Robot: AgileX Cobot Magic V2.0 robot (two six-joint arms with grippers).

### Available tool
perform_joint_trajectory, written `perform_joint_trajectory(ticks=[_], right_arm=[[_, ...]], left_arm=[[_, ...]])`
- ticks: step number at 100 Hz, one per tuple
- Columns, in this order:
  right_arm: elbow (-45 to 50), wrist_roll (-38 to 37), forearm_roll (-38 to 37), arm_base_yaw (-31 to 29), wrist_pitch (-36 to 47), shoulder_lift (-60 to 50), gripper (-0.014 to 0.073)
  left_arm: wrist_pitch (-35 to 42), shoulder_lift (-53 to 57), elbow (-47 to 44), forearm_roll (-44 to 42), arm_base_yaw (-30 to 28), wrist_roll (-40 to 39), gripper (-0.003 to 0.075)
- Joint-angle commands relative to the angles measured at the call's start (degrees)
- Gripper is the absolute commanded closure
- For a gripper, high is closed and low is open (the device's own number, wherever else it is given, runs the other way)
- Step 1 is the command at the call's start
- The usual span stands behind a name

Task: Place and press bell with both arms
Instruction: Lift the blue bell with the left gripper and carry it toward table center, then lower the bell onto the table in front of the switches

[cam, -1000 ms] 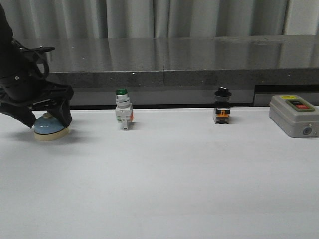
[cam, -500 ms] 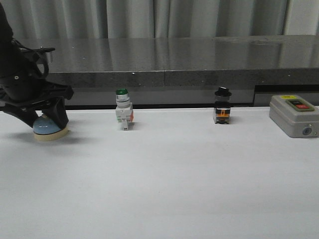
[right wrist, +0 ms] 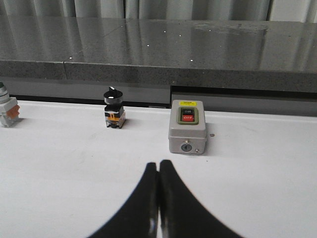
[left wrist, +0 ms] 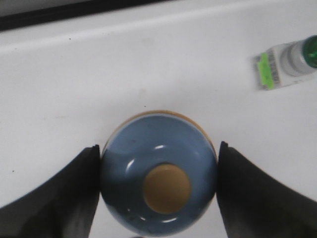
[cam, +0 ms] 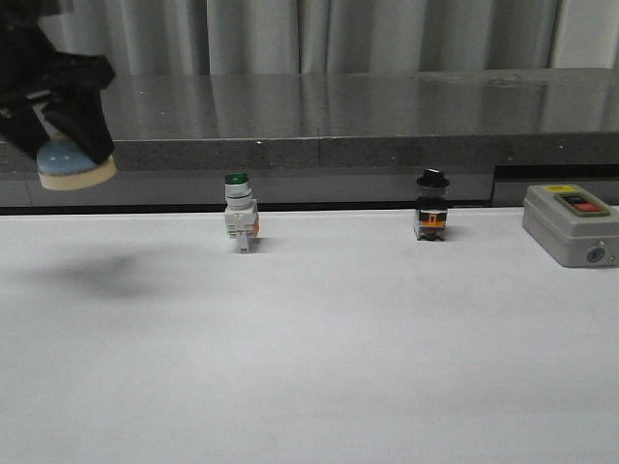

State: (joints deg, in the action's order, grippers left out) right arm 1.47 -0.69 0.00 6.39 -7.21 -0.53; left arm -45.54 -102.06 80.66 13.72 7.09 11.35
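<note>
The bell point(cam: 75, 166) is light blue with a cream base and hangs in the air at the far left of the front view. My left gripper point(cam: 58, 145) is shut on it, well above the white table point(cam: 319, 348). In the left wrist view the bell point(left wrist: 158, 173) sits between the two black fingers point(left wrist: 69, 198), its cream knob facing the camera. My right gripper point(right wrist: 158, 168) is shut and empty, low over the table; it does not show in the front view.
A green-capped white switch point(cam: 239, 213) stands at the back left, also in the left wrist view point(left wrist: 287, 62). A black knob switch point(cam: 431, 206) stands at the back centre-right. A grey box with a red button point(cam: 571, 222) sits at the far right. A dark counter point(cam: 338, 121) runs behind.
My left gripper closed on the bell where it stood on the table and has lifted it well up. The other things have not moved.
</note>
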Motion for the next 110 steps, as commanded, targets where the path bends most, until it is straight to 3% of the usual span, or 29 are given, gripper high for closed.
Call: perform_joint_trajectory(ticks=[1,30,65,110], right_arm=[[-0.8,0.06,-0.83,-0.31,4.93,-1.07,0.0654],[-0.8,0.06,-0.83,-0.31,4.93,-1.07,0.0654],[-0.8,0.06,-0.83,-0.31,4.93,-1.07,0.0654],[-0.8,0.06,-0.83,-0.31,4.93,-1.07,0.0654]], left_arm=[[-0.36,5.94,1.58,1.59,0.93,0.32,0.0554],[-0.09,6.52,1.58,1.71,10.36,1.67,0.0554],[9.31,1.08,2.51,1.25,24.77,1.67,0.0554],[9.18,-11.27,6.64,1.16,28.61,1.67,0.0554]])
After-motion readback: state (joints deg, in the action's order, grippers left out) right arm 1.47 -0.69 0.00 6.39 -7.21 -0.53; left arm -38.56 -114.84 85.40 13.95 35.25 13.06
